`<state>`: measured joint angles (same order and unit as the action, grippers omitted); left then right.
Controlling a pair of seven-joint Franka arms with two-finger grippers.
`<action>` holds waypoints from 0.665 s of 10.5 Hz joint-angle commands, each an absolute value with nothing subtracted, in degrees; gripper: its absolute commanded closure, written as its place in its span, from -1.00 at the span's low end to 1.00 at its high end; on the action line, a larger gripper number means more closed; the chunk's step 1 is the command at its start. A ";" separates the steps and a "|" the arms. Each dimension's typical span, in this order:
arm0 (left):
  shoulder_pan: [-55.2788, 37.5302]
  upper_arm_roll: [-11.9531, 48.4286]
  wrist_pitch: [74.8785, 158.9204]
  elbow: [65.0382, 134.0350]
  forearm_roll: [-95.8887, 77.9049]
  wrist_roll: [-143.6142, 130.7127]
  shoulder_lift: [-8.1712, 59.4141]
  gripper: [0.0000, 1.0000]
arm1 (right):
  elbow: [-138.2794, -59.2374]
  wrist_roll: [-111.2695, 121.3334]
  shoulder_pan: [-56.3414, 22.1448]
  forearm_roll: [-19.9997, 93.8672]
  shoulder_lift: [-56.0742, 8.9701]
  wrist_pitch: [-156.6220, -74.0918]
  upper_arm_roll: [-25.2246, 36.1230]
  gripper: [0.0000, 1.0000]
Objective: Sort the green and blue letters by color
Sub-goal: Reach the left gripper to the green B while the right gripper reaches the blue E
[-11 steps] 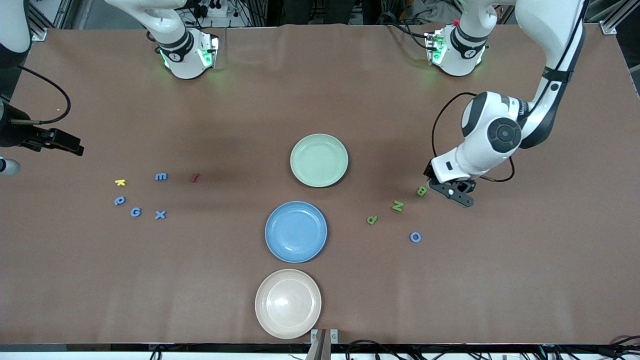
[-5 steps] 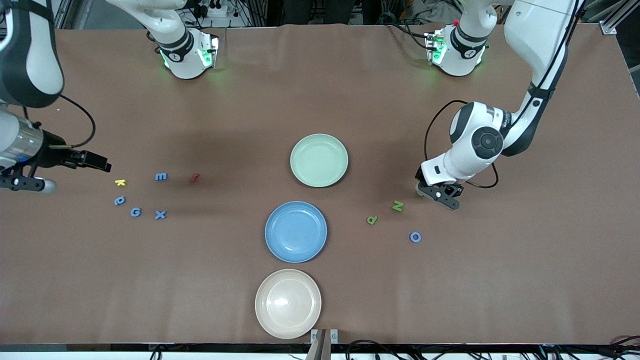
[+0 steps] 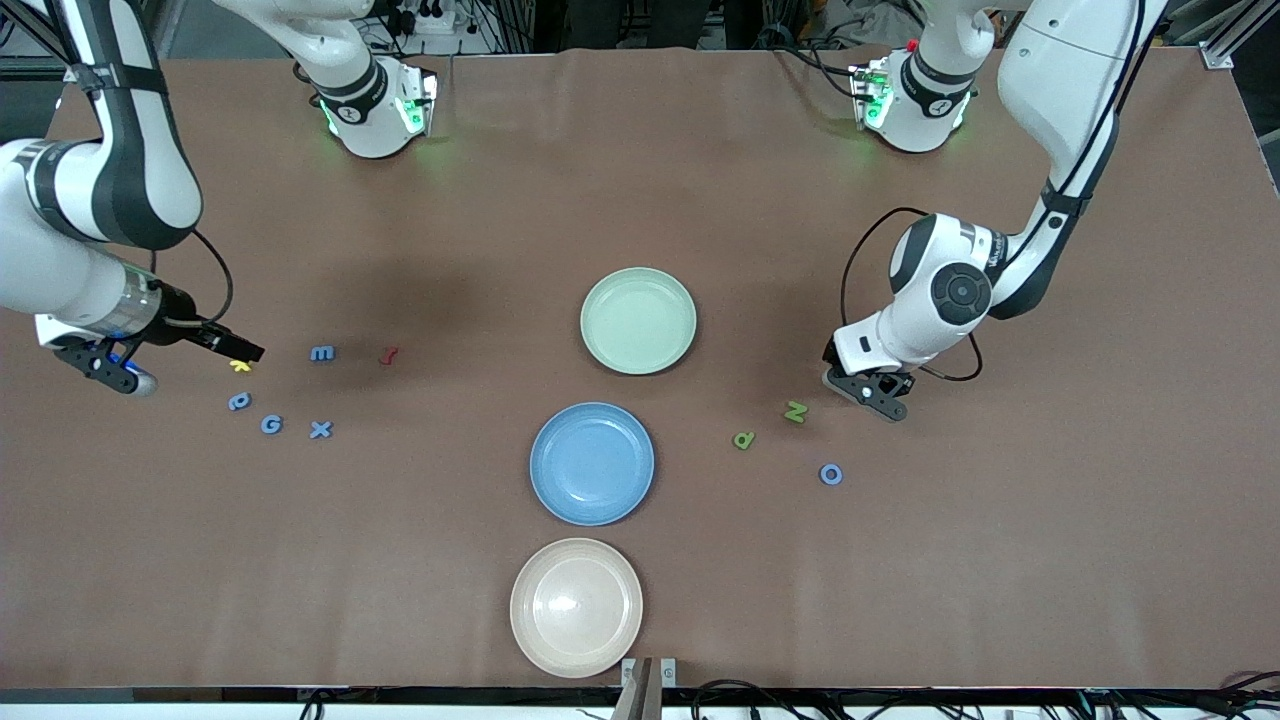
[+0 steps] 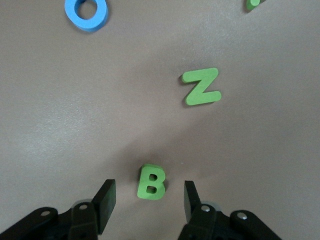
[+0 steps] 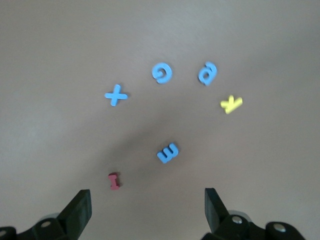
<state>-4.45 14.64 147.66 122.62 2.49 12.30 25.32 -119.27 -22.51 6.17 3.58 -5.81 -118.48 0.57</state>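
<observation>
Both arms have come lower over their letter clusters, and no sorting is done yet.

Left gripper, fingers spread, straddles the green B near the left arm's table end (N, P and blue O lie loose nearby); right gripper, also spread, hangs over blue m toward the opposite edge. All three plates sit bare.

Left gripper low at the table, jaws spread wide; right gripper raised, angled downward, jaws wide apart too.
</observation>
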 commanded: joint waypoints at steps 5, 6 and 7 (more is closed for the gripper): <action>-4.31 14.59 151.78 124.36 4.22 12.74 26.80 -0.06 | -129.36 -54.98 5.01 4.22 -6.59 -130.50 0.26 -1.00; -4.39 14.59 152.22 124.54 4.22 12.74 26.89 -0.06 | -131.81 -58.33 5.01 4.31 -8.07 -135.04 0.26 -1.00; -4.39 14.59 152.23 124.54 4.22 12.74 26.89 -0.06 | -135.06 -62.71 5.01 4.31 -8.96 -142.05 0.26 -1.00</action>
<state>-4.45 14.62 150.64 123.75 3.13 12.30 26.90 -129.26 -54.21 5.23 3.60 -7.34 -131.34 0.34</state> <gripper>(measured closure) 0.467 0.000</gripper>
